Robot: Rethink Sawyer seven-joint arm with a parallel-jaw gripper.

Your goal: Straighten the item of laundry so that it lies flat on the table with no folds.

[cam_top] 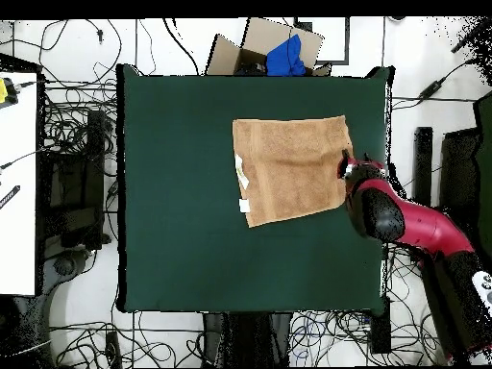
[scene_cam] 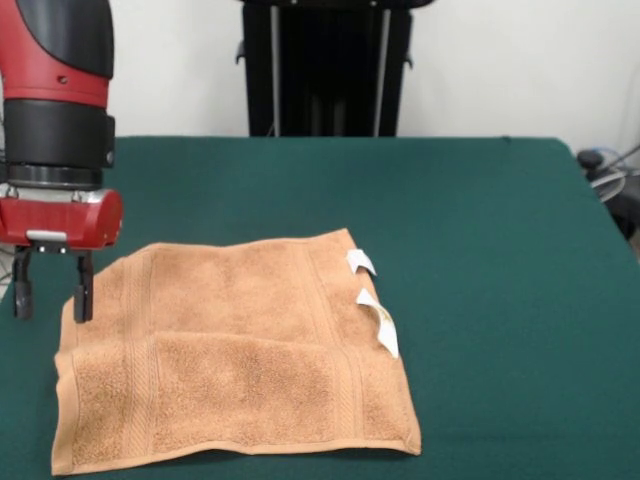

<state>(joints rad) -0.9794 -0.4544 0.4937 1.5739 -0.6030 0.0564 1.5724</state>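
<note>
The item of laundry (scene_cam: 240,350) (cam_top: 291,170) is an orange-tan towel lying on the green table (scene_cam: 480,250) (cam_top: 183,192). A raised crease runs across its middle. Two white tags (scene_cam: 378,320) (cam_top: 242,183) stick out from its right edge in the front view. My gripper (scene_cam: 52,298) (cam_top: 348,169) hangs open at the towel's left edge in the front view, low over the table. One finger (scene_cam: 84,295) stands at the towel's edge and the other is over bare green cloth. Nothing is held.
A black stand (scene_cam: 325,65) rises behind the table's far edge. In the overhead view a cardboard box (cam_top: 264,50) with a blue thing in it sits beyond the table's top edge. Cables cover the floor, and a white surface (cam_top: 19,183) lies at the left.
</note>
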